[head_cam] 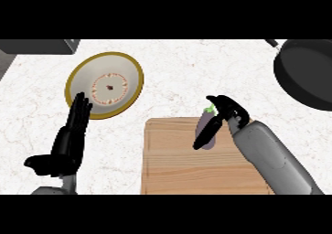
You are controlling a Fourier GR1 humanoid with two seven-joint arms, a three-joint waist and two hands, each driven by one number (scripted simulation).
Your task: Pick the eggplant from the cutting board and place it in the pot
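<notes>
We have our right hand (222,119) curled round the eggplant (207,129) at the cutting board's (188,169) twelve o'clock edge — the grasp step, we judge. Next, a lift toward the pot (310,73) at two o'clock. Left hand (68,141) rests open.

Count by kind on the counter (182,64):
- 1 eggplant (206,130), over the cutting board's far edge
- 1 cutting board (188,169), at the counter's near edge
- 1 pot (310,73), dark, far right corner, partly cut off by the view
- 1 plate (105,84), gold-rimmed, toward the far left
- 1 grey block (40,45), far left corner, cannot tell what it is
- 2 hands: left hand (67,146), right hand (226,114)
</notes>
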